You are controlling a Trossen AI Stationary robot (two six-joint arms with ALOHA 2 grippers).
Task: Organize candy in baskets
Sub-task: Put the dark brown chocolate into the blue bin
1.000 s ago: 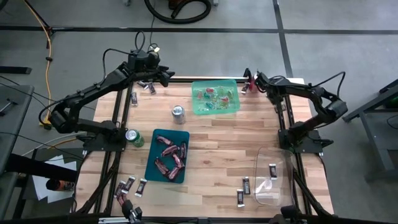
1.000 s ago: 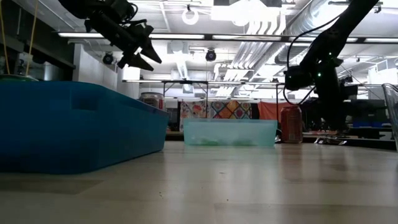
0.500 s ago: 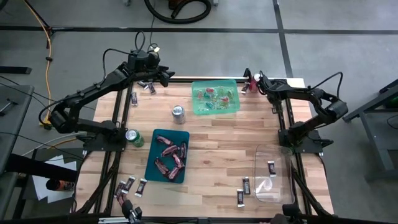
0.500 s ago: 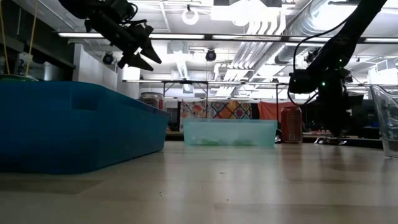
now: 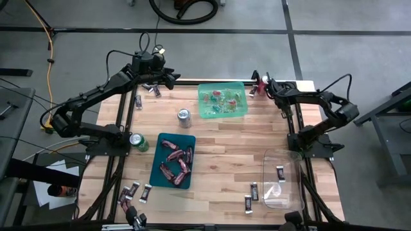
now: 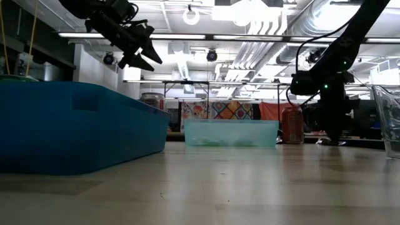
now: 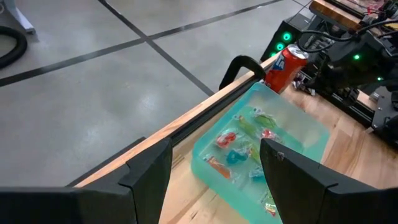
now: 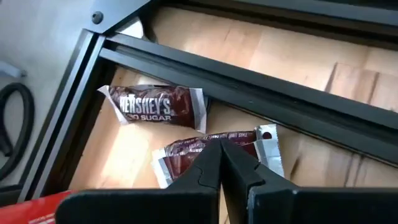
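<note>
Maroon Hershey's bars under the right claw at the counter's far right corner.
The right claw (image 8: pixel 222 155) is clenched, its tips on one maroon bar (image 8: pixel 211 149), with a second bar (image 8: pixel 155 104) beside it. The left claw (image 7: pixel 214 162) hangs spread near the light green basket (image 5: pixel 222 99) of candies; the teal basket (image 5: pixel 172 160) holds pinkish-red bars, and the clear basket (image 5: pixel 282 181) holds one.
</note>
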